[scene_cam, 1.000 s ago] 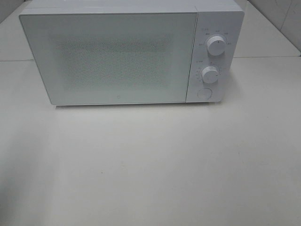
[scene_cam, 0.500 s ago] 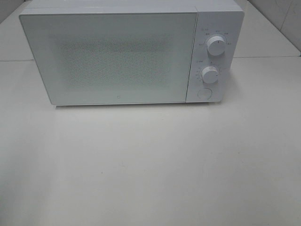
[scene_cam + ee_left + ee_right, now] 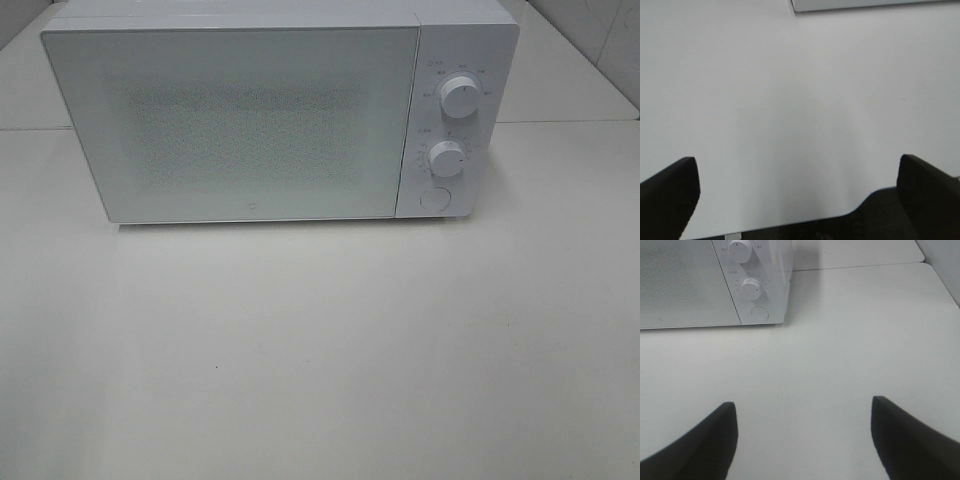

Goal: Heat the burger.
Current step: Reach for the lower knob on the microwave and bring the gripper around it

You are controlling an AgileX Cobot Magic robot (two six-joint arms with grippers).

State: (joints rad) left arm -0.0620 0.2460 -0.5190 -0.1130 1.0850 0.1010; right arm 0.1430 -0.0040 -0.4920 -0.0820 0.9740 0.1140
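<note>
The burger is out of view in every frame. A white microwave [image 3: 260, 110] stands at the back of the table with its door shut; two knobs [image 3: 458, 97] and a round button [image 3: 434, 198] sit on its right panel. Neither arm appears in the exterior high view. My left gripper [image 3: 797, 182] is open over bare white tabletop near the front edge, with only the microwave's base [image 3: 870, 4] in the distance. My right gripper [image 3: 802, 432] is open too, empty, facing the microwave's control panel [image 3: 752, 287] from some way off.
The white table [image 3: 330, 350] spreads in front of the microwave. A seam between table sections runs behind it at right [image 3: 570, 121]. In the left wrist view the table's front edge [image 3: 790, 227] and a dark floor show below.
</note>
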